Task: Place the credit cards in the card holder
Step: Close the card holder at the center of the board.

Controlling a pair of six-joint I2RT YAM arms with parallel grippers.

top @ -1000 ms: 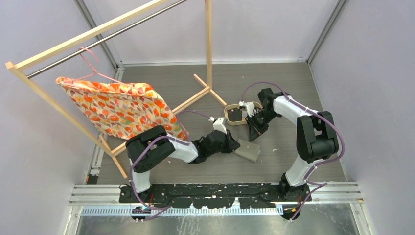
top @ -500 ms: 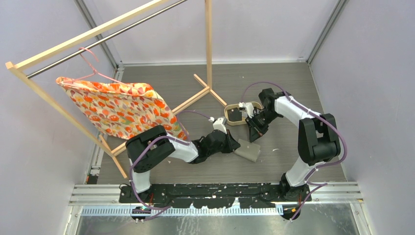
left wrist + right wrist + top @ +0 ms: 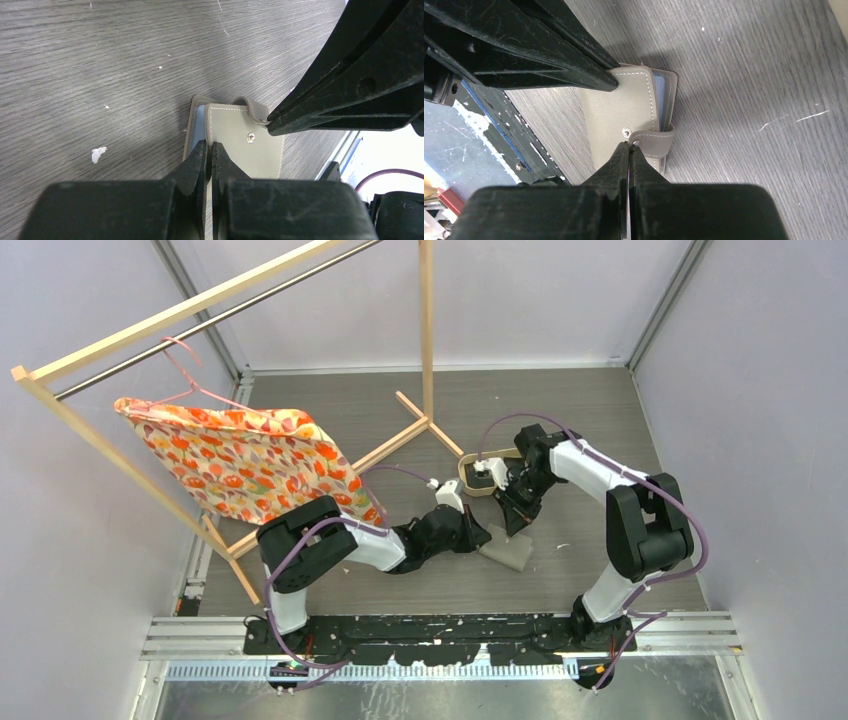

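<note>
Enclosing bluish layers (image 3: 663, 97), folded card holder (image 3: 619, 110).

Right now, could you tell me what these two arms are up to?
Both arms are working on the grey card holder, which lies folded on the table. The left gripper is shut with its tips at the cover's edge; the right gripper is shut at the snap strap, which looks undone.

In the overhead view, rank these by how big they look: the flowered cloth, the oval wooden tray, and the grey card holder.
1. flowered cloth, by far the largest.
2. oval wooden tray, probably; the right arm hides part of it, so its lead is unsure.
3. grey card holder, smallest.
</note>
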